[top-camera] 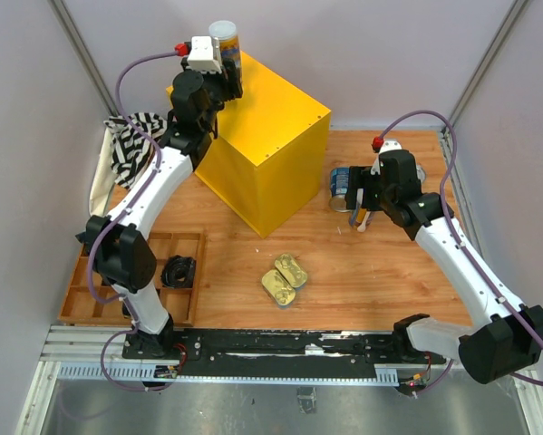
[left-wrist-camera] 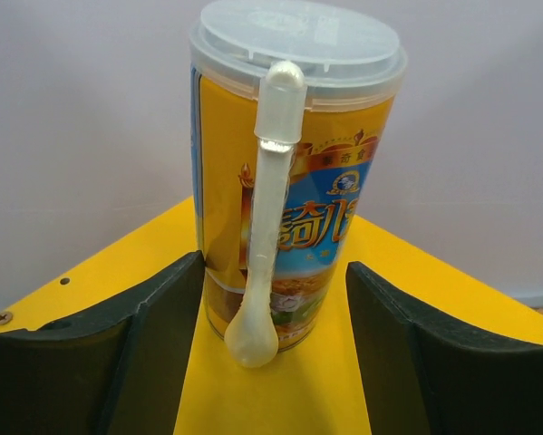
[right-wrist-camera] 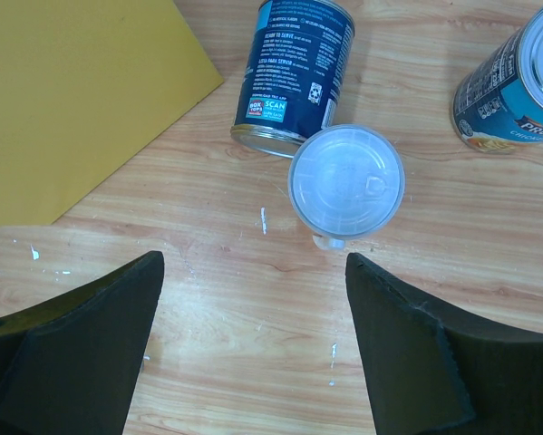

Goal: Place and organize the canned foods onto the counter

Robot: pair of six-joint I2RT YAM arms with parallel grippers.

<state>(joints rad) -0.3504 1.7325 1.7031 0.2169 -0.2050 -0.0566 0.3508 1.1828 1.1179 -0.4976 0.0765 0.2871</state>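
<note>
A white-lidded tall slim can [top-camera: 224, 38] is standing upright on the yellow cabinet [top-camera: 280, 127], at the far corner of its top. The top's edges are dropping away close behind the can. The left end effector [left-wrist-camera: 275, 263] is flanking the can with its jaws spread. A sliver of yellow is showing beside one finger, and on the other side contact cannot be judged. A clear plastic spoon [left-wrist-camera: 269, 208] is lying against the can's front, facing the wrist.

The likely trouble is that a finger dragging on the can or snagging the spoon would be tipping this tall, narrow can toward the corner and off the cabinet. Pulling straight back looks safest.

To the right of the cabinet, the right end effector [right-wrist-camera: 253, 258] is hovering wide open and holding nothing above a second tall can [right-wrist-camera: 345, 181]. That can is standing on the wooden worktop [top-camera: 362, 272]. A blue can [right-wrist-camera: 294, 63] is lying on its side just beside it, toward the cabinet, so closing fingers could be nudging it into a roll. Another blue can [right-wrist-camera: 511, 82] is sitting farther from the cabinet, and its pose is unclear.

Two gold tins [top-camera: 285, 276] are lying together in front of the cabinet.

Most of the cabinet top, from the can toward its near corner, is showing bare yellow. A wooden tray [top-camera: 90, 294] and a striped cloth [top-camera: 130, 145] are crowding the cabinet's left side.
</note>
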